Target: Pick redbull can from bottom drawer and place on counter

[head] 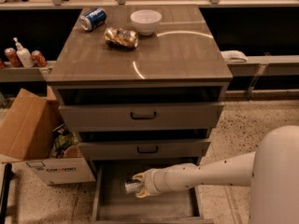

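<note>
The bottom drawer (140, 206) is pulled open at the foot of the cabinet, a grey tray with a flat floor. The redbull can (131, 187), slim and silvery, is held on its side above the drawer's floor, its left end showing. My gripper (138, 186) reaches in from the right on a white arm, and its pale fingers (139, 176) close around the can's right end. The counter (140, 48) is the glossy grey-brown top of the cabinet, above the drawers.
On the counter lie a blue soda can (92, 18), a gold can and a white bowl (145, 21). An open cardboard box (35, 141) stands left of the cabinet. Two upper drawers (142, 115) are shut. Bottles and cans (23, 57) sit on the left ledge.
</note>
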Tool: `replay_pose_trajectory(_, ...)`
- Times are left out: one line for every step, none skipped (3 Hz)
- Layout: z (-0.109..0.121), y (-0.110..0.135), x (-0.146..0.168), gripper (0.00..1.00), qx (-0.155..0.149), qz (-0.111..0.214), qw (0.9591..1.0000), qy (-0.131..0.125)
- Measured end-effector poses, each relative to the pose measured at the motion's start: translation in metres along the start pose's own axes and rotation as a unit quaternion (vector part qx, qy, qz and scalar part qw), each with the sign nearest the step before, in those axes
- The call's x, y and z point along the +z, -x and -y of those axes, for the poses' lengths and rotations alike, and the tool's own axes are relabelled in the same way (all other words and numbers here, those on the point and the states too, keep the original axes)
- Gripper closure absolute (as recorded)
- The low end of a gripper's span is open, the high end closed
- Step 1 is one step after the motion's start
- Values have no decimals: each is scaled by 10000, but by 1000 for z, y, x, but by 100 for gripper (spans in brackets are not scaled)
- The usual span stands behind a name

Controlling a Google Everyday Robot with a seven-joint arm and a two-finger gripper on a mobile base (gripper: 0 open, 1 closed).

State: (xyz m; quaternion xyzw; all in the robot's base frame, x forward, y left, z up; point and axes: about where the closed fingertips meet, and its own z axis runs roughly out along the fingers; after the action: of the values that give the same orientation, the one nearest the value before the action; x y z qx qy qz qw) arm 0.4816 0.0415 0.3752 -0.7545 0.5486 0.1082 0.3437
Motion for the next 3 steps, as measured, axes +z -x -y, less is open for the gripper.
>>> replay_pose_trajectory(0,0,0,100,0,0,10000,0)
replay_pose_trajectory(12,8,-21,100,-166,99,9997,-123)
replay_pose_trajectory(41,19,-53,100,-381,418,9977,-372)
